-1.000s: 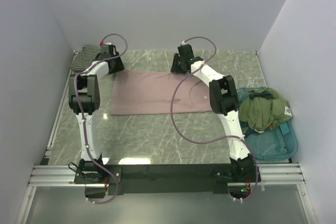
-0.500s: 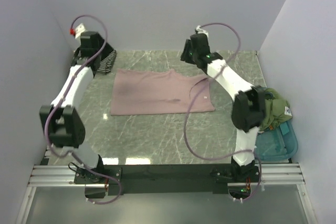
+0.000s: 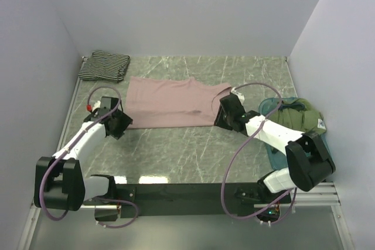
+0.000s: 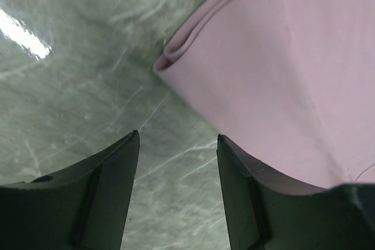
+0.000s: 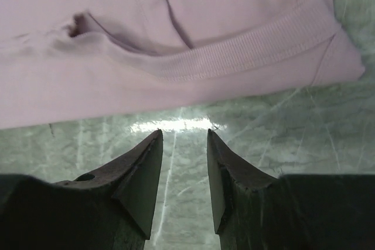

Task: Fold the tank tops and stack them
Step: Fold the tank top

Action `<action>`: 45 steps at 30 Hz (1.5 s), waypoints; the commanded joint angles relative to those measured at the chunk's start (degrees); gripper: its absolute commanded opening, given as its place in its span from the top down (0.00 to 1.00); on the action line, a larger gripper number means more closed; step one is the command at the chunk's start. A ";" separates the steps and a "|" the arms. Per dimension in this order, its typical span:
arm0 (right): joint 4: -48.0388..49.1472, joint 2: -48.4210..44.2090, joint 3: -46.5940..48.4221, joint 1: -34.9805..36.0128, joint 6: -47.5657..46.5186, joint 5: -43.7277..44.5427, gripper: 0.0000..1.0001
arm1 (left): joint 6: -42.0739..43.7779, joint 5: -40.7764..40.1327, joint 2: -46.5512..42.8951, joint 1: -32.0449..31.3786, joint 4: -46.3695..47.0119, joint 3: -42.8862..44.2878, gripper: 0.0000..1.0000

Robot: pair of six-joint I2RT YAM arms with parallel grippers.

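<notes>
The mauve-pink tank top (image 3: 173, 102) lies spread flat across the back middle of the marble bench (image 3: 193, 150), its long edges running left to right. The striped tank top (image 3: 105, 66) sits folded in the far left corner, just apart from the pink one.

The left pincer (image 4: 176, 141) hangs low at the pink top's near left corner. Its fingers stand well apart with nothing between them, and bare bench shows through the gap. The doubled-over corner of the fabric lies just ahead.

The right pincer (image 5: 184, 136) is low at the near right corner, partly open with a narrower gap and also empty. It is over bare bench, just short of the ribbed edge.

On the right, a teal tray (image 3: 274, 155) holds bunched green clothes (image 3: 296, 118)
</notes>
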 commanded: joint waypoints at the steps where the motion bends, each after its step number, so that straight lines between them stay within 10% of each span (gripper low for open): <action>1: 4.66 -0.84 -0.87 0.89 3.80 2.47 0.57 | -2.20 2.72 -0.72 -1.11 3.13 -1.27 0.39; 27: 5.98 12.26 1.76 0.28 8.37 7.74 0.59 | -7.82 -4.75 11.58 -1.29 4.28 2.33 0.43; 37: 4.76 11.47 0.54 0.19 7.58 8.45 0.94 | -7.47 -6.42 13.88 -3.05 1.29 4.01 0.99; 45: 0.02 2.43 -5.08 0.54 6.61 7.92 1.00 | -6.94 -6.08 7.73 -3.66 -4.51 2.34 0.99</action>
